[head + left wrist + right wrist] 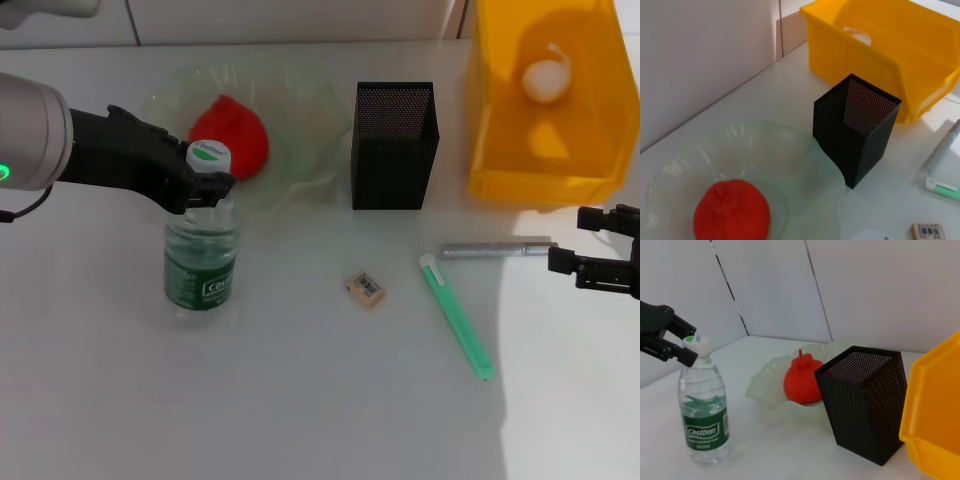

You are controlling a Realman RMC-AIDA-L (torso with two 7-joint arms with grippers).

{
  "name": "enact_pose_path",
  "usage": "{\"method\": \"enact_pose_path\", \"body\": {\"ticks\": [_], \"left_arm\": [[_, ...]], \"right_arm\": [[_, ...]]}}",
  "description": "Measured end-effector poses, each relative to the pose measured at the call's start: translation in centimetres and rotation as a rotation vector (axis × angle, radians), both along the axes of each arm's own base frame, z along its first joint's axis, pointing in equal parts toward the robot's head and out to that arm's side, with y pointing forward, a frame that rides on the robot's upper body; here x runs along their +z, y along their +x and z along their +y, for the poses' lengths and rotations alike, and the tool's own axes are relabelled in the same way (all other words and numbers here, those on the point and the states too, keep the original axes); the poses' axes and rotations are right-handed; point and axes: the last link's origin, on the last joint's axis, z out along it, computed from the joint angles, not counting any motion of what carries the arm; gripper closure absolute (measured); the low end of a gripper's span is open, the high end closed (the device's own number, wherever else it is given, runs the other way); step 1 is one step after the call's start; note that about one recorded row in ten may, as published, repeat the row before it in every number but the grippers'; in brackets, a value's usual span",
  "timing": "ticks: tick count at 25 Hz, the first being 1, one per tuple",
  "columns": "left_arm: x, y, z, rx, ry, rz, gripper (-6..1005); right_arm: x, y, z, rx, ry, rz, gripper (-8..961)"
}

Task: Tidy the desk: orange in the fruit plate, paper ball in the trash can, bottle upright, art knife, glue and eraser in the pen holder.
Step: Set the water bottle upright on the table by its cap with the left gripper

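Observation:
The bottle (201,255) stands upright on the table; it also shows in the right wrist view (702,410). My left gripper (207,183) is shut on its neck, just under the white cap. The orange (232,135) lies in the fruit plate (310,150). The paper ball (546,78) lies in the trash can (540,160). The eraser (365,288), the green art knife (457,318) and the silver glue stick (495,248) lie on the table in front of the pen holder (393,150). My right gripper (572,240) is open and empty, just right of the glue.
A wall runs along the table's far edge. The pen holder stands between the plate and the trash can.

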Motion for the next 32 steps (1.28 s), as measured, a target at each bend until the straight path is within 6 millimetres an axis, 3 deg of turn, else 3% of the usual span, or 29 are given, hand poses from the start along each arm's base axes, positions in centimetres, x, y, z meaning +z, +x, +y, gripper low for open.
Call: {"method": "enact_pose_path", "body": {"ticks": [32], "left_arm": [[0.85,1.02,0.43,-0.023,0.020,-0.001,467]], "right_arm": [[-0.04,-0.03,-0.33,-0.016,-0.016,0.023,111]]}}
